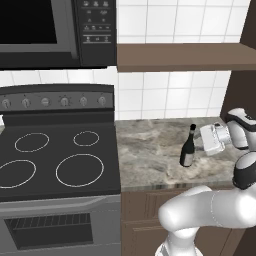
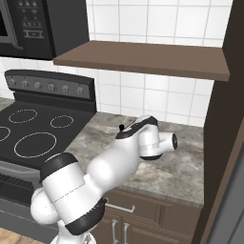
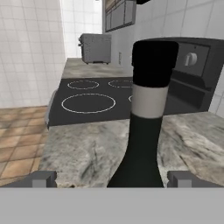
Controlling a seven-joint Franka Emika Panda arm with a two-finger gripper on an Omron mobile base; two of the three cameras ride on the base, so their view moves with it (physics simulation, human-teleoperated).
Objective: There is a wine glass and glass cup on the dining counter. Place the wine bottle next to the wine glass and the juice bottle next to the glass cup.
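Wine bottle (image 1: 188,148) standing upright on the marbled counter (image 1: 150,150) just right of the stove (image 1: 55,160), gripper (image 3: 112,178) lined up at its neck with fingers spread wide either side, probably prepping a grab.

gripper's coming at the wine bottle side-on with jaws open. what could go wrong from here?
1. The wine bottle is tall and slim, and the open gripper is level with its neck: a nudge could tip it.
2. It stands near the counter's front edge, so a fall might take it off.
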